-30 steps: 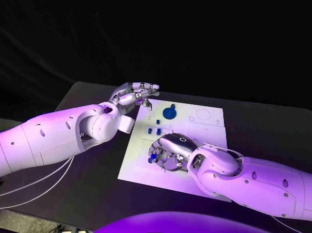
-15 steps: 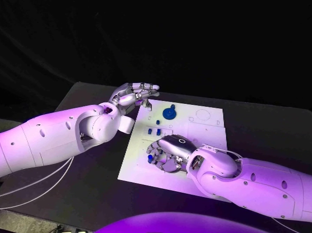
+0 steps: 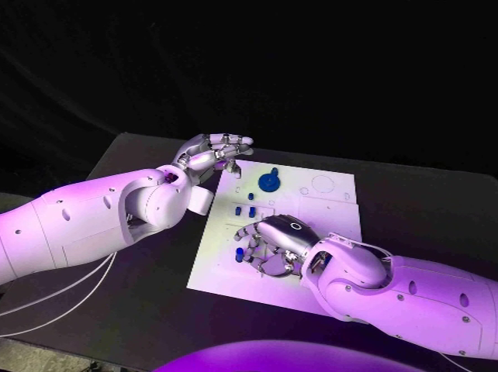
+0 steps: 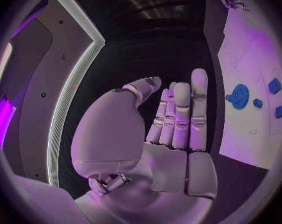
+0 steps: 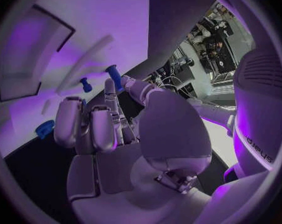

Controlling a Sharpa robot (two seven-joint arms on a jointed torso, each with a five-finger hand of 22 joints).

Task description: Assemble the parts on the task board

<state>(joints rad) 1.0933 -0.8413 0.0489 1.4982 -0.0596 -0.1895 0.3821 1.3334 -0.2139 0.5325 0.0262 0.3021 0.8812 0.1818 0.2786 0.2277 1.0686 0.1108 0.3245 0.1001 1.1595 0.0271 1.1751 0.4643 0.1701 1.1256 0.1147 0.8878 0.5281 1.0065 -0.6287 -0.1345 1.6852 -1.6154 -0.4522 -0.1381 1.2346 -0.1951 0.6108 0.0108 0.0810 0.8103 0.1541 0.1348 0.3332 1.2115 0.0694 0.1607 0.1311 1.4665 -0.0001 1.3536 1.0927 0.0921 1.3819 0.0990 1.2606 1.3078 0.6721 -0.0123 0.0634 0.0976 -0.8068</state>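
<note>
Fingers (image 3: 253,249) pinch part (image 3: 241,253) (blue)

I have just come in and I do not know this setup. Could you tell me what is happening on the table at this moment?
A robot is assembling small blue parts on a white board on a black table. Its right hand is down over the near part of the board, fingers curled close to a small blue piece; whether it holds it is unclear. The left hand waits open at the board's far corner. A blue gear and three small blue pegs are on the board.
</note>
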